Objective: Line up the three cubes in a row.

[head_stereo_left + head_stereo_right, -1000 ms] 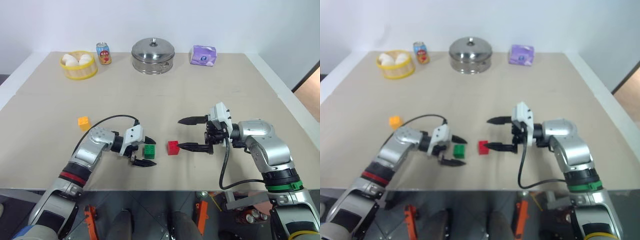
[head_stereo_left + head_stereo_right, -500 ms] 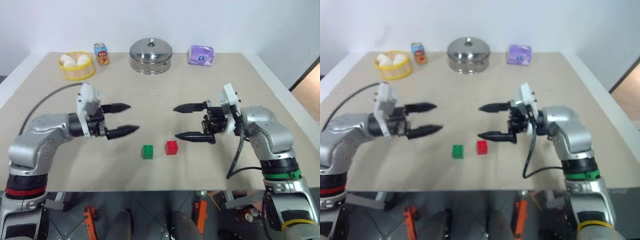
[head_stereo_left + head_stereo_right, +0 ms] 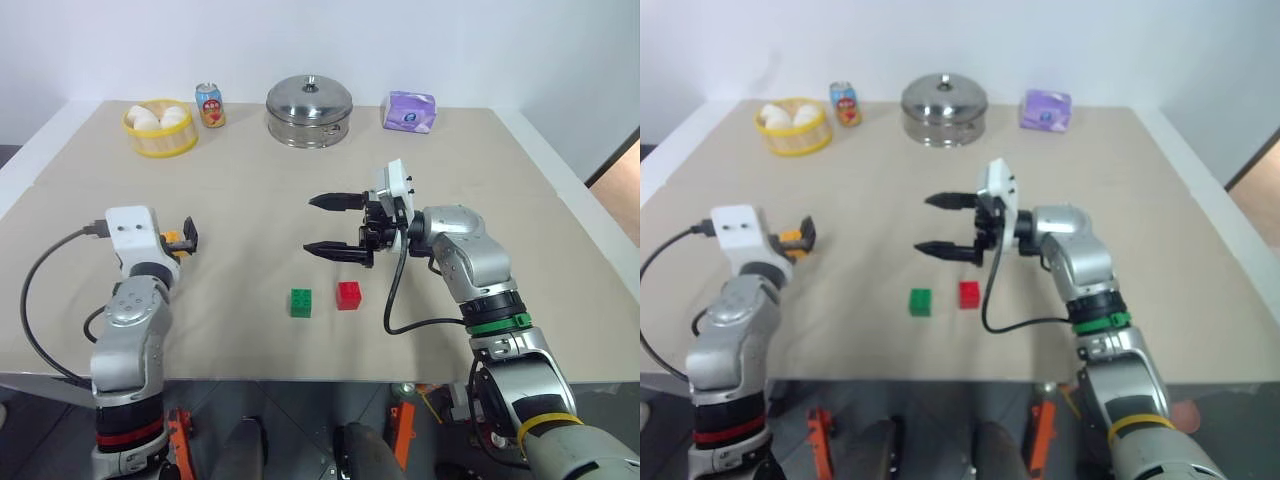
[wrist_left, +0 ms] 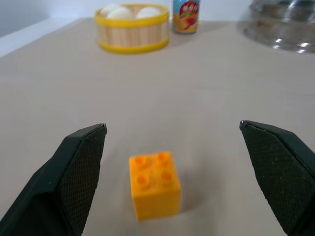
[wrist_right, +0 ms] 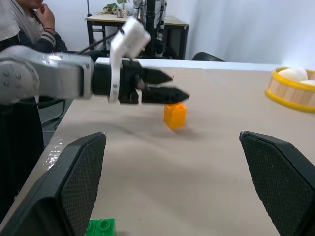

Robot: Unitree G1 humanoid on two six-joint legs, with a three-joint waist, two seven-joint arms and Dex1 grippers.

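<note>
Nearest, low in the centre of the left eye view, the green cube point(image 3: 300, 302) and the red cube point(image 3: 348, 295) are seen side by side on the table point(image 3: 450, 160), close but with a slim gap between them. Just above them the right gripper point(image 3: 334, 225) is held over the table, pointed toward the left of the frame, its two black fingers spread wide with nothing between them. At middle left the left gripper point(image 3: 179, 241) is found at the yellow cube point(image 3: 172, 240), which is largely hidden there behind the wrist housing; in the left wrist view the yellow cube point(image 4: 155, 185) is seen resting on the table between the wide-spread fingers point(image 4: 74, 172), untouched by either, so nothing is held. This cube lies well apart from the other two. Along the far edge, at upper left, a yellow-rimmed basket point(image 3: 159, 141) is seen holding white eggs point(image 3: 145, 119), whose count cannot be told. Just to its right a soda can point(image 3: 209, 104) stands upright; its label cannot be read. At top centre a steel pot point(image 3: 309, 112) is set with its lid on, so its contents are hidden. To the right of it a purple packet point(image 3: 408, 111) is laid. In the right wrist view a person point(image 5: 22, 22) is partly seen beyond the table, cut off at the frame's edge.
</note>
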